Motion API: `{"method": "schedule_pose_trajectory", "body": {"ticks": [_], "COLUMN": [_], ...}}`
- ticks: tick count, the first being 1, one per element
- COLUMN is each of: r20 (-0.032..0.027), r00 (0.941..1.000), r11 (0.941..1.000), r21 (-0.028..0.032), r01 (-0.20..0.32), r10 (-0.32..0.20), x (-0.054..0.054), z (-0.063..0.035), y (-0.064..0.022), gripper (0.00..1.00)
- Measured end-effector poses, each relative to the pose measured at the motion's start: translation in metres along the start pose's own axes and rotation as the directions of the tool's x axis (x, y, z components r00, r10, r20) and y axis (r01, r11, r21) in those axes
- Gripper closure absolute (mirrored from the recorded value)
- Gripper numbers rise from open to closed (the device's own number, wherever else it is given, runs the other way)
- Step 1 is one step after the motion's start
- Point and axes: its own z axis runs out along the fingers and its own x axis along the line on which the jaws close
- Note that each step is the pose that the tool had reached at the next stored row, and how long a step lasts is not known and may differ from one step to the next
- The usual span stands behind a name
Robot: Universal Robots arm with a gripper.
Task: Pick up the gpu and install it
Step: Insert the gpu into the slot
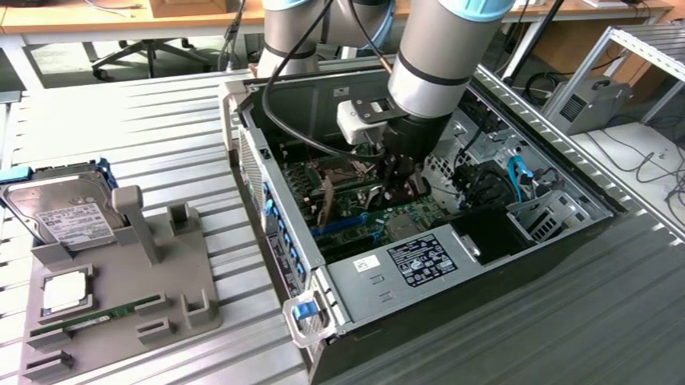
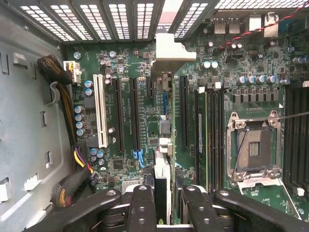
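In the wrist view the gpu (image 2: 164,183) shows edge-on, a thin card running away from my gripper (image 2: 166,212) to its silver end bracket (image 2: 173,52) by the case's rear vents. The black fingers (image 2: 142,208) press on either side of it, so the gripper is shut on the card. The card stands on edge over the green motherboard (image 2: 145,82), between two long black slots (image 2: 135,113). I cannot tell whether it touches a slot. In the exterior view the gripper (image 1: 399,180) is deep inside the open computer case (image 1: 354,277), just above the board.
A white slot (image 2: 100,111), a cable bundle (image 2: 63,96) and the open CPU socket (image 2: 253,147) flank the card. Case walls close in around the arm. On the exterior view's left, a grey tray (image 1: 188,281) holds a hard drive (image 1: 64,216), a CPU (image 1: 64,290) and a RAM stick (image 1: 96,319).
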Motion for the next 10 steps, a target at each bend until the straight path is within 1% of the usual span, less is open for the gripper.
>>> {"method": "schedule_pose_trajectory", "body": {"ticks": [10], "r20": [-0.0004], "r00": [1.0000], "r11": [1.0000], "r21": [-0.0001], "r01": [0.000], "r10": [0.000], "x": [0.0002], "z": [0.0007], "y": [0.0030], "gripper": [0.73]}}
